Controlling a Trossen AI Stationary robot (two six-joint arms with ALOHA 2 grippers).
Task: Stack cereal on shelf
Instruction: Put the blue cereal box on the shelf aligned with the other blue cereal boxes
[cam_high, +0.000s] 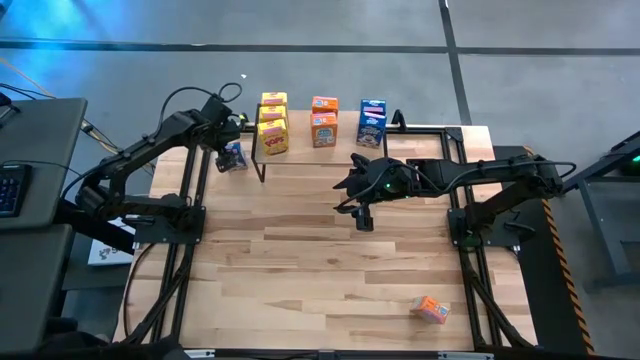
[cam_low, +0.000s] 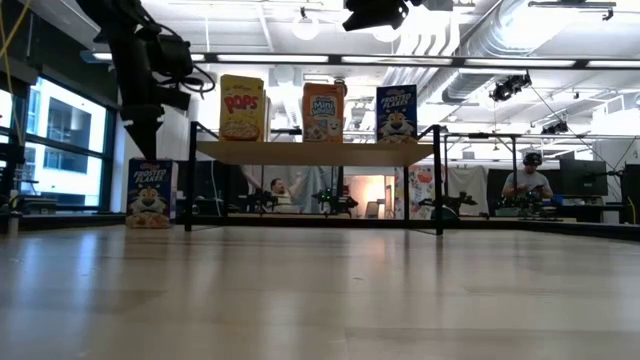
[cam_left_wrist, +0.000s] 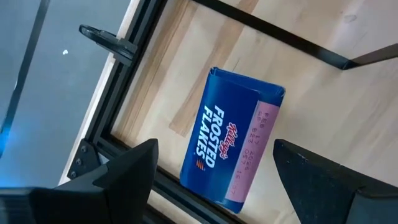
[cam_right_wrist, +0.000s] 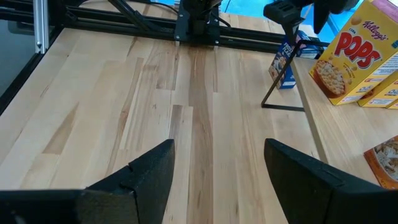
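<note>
Beside the shelf (cam_high: 300, 152), our left tool (cam_high: 231, 150) hangs, fingers apart, over a blue box (cam_left_wrist: 233, 146) on the desk (cam_high: 300, 260); an off-centre grip could topple it.

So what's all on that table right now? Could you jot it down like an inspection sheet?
Surface: wooden tabletop, mostly bare.
Job's things: yellow, orange and blue cereal boxes on the shelf; a blue Frosted Flakes box stands on the table beside the shelf; an orange box lies near the front right.
Clutter: nothing seen.
Grippers: left gripper open above the blue box; right gripper open over mid-table, empty.
Cables: black loops along both arms.
Surroundings: person seated at a desk behind.
</note>
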